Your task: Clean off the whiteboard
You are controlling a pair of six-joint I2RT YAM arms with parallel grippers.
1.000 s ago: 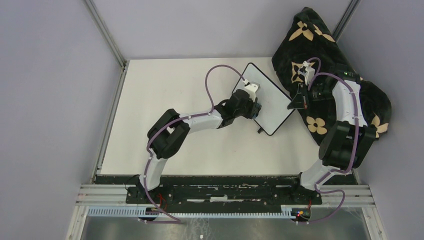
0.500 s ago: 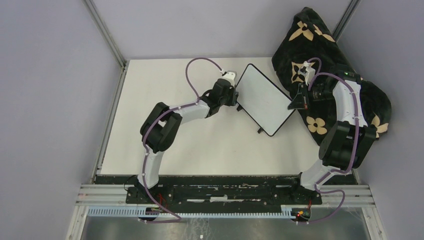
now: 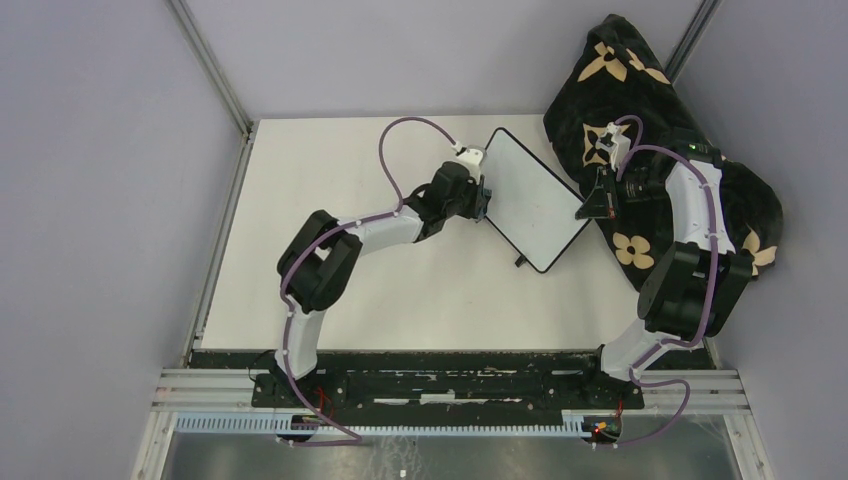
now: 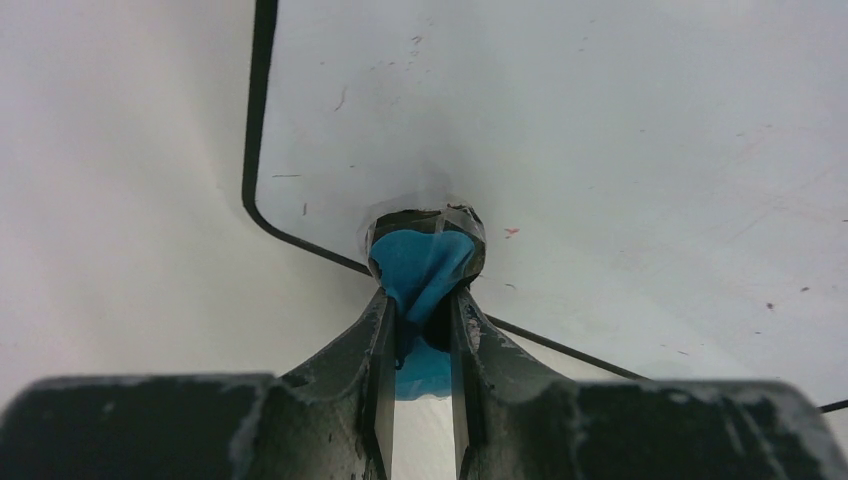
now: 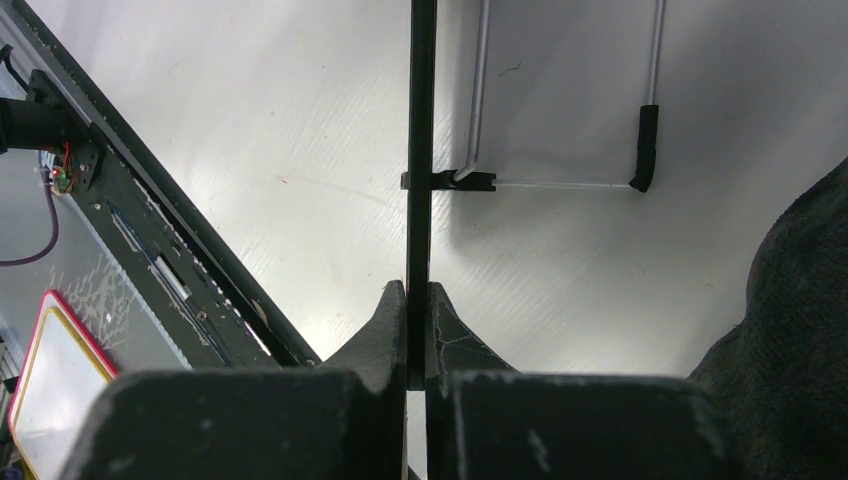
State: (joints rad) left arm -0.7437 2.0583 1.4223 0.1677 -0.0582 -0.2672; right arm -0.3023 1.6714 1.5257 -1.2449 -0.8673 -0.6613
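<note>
The whiteboard sits at the far right of the counter, turned diagonally, with its right corner just beside the black blanket with tan flowers. From above its face reads plain white. In the left wrist view the whiteboard shows only a few tiny red specks and faint marks inside the thin black frame.

The left jaws are clenched on a small blue eraser pad with a dark round rim. The two fingers pinch its blue part from either side with only a narrow gap between them. The pad's round end presses on the board's face near a rounded corner, just inside the frame. From above, the left arm reaches across the counter to the board's left edge.

The right jaws are shut tight on the board's right edge. In the right wrist view the whiteboard appears edge-on as a thin black line running straight up from between the fingertips, which touch it on both sides. Beyond that edge, a wire stand with a black foot rests on the counter. The dark blanket fills the right side of that view.
</note>
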